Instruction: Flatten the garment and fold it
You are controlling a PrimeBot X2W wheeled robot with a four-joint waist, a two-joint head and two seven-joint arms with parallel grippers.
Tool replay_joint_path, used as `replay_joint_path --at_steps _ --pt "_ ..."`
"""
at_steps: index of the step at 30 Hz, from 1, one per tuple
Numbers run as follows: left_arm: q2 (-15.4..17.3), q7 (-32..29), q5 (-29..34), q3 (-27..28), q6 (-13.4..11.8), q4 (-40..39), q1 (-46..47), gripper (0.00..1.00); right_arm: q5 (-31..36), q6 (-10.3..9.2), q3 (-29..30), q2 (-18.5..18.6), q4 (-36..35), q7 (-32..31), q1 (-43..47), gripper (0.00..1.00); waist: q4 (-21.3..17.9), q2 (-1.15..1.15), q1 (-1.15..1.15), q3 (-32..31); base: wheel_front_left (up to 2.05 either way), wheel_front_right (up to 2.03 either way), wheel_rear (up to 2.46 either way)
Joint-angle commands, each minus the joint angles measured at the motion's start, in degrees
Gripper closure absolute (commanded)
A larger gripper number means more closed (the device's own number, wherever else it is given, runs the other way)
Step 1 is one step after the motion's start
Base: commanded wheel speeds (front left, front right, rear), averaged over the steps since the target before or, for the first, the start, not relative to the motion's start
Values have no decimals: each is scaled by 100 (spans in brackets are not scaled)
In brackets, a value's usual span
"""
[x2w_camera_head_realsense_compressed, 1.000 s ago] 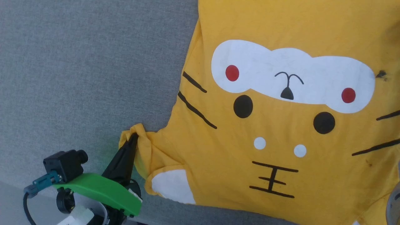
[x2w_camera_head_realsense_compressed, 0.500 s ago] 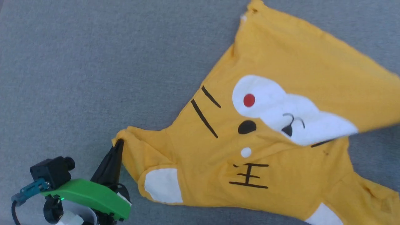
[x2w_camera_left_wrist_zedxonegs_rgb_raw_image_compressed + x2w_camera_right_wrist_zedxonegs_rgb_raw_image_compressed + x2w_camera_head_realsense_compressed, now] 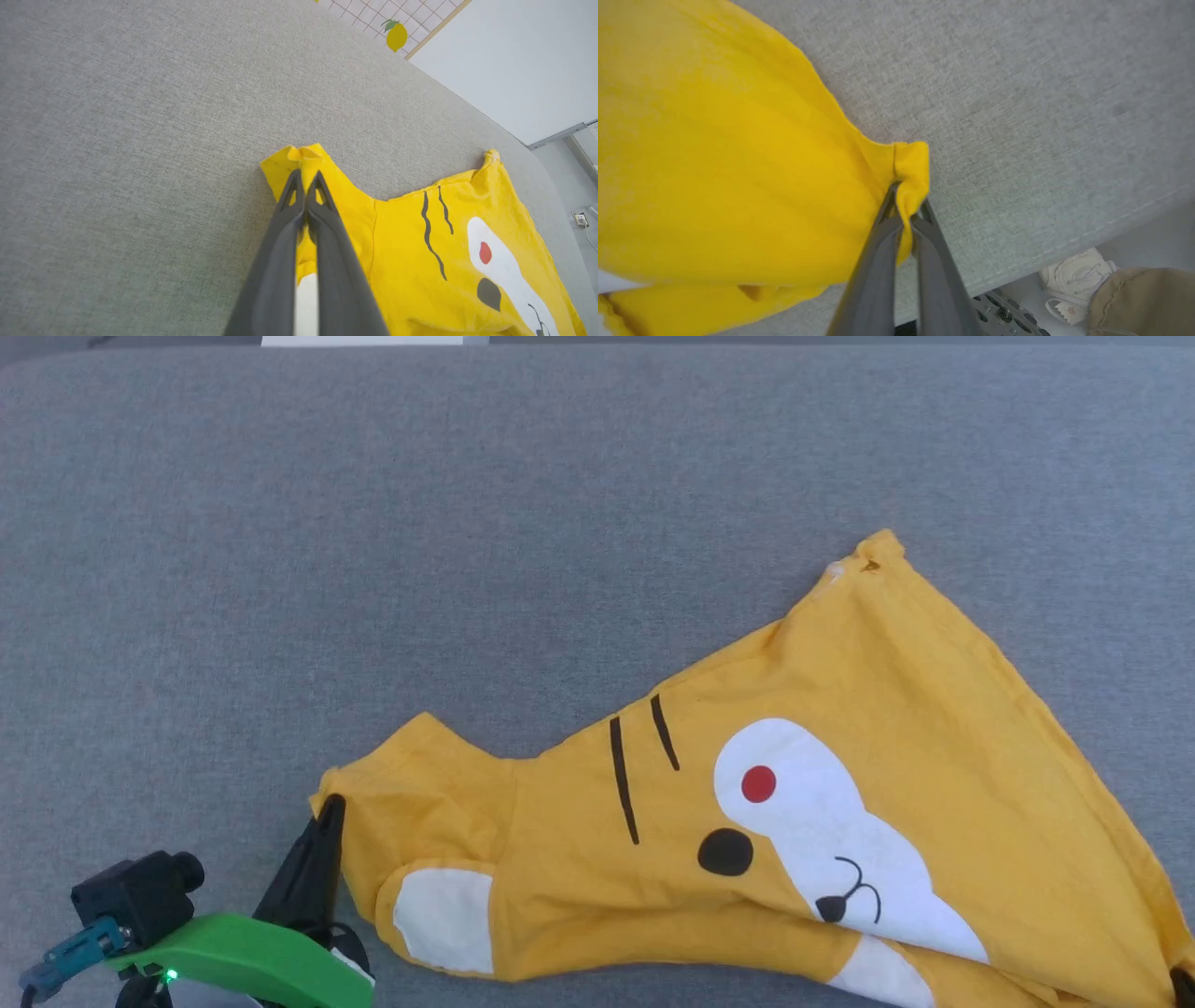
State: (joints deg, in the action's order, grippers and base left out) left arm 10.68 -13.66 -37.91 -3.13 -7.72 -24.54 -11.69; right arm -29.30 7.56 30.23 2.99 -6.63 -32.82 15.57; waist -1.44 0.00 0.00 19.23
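- The left gripper (image 3: 306, 176) is clenched on the outer edge of a sleeve (image 3: 411, 775). Its two dark fingers are pressed together with a pinch of yellow cloth between the tips.
- The right gripper (image 3: 903, 207) is likewise clamped on cloth. A small bunched lip of yellow fabric rises from between its fingertips. Which corner of the shirt this is cannot be told from the right wrist view.
- The garment (image 3: 840, 728) lies on the grey surface (image 3: 373, 523), in the lower right part of the head view, strung between the two grips.
- It is not flat. The face print (image 3: 803, 821) shows only one red dot, one black spot and part of the white area, and the rest is hidden where the cloth doubles over along the near edge.
- A white patch (image 3: 443, 919) sits by the held sleeve, and the far corner (image 3: 878, 546) points away toward the middle of the surface.
- Judged from this, flattening is under way but unfinished: the overlapped near edge needs pulling out and the body spreading square.
- No tidy fold is made yet, so the folding itself looks wholly ahead.
- A pale shoe (image 3: 1078, 284) shows on the floor beyond the surface's edge.
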Motion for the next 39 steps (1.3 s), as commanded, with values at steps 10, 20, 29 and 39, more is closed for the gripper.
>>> replay_joint_path --at_steps 10,20,29,39 --pt "-9 166 75 9 -52 44 191 100 736 -8 -507 513 -1483 -270 -1803 0 -4 0 0 -55 0 0 0" --pt "-129 283 139 -239 45 149 706 100 1178 -8 -2134 1308 -578 -1423 -3804 0 623 0 0 659 0 0 0" --pt "-257 337 169 -510 155 363 1119 100 1489 -8 -2665 1622 566 -1820 -4592 0 1067 0 0 1066 0 0 0" --pt "-216 391 201 -472 118 529 1230 100 1336 -8 -2825 1748 1022 -1618 -4573 100 1041 0 0 903 0 0 0"
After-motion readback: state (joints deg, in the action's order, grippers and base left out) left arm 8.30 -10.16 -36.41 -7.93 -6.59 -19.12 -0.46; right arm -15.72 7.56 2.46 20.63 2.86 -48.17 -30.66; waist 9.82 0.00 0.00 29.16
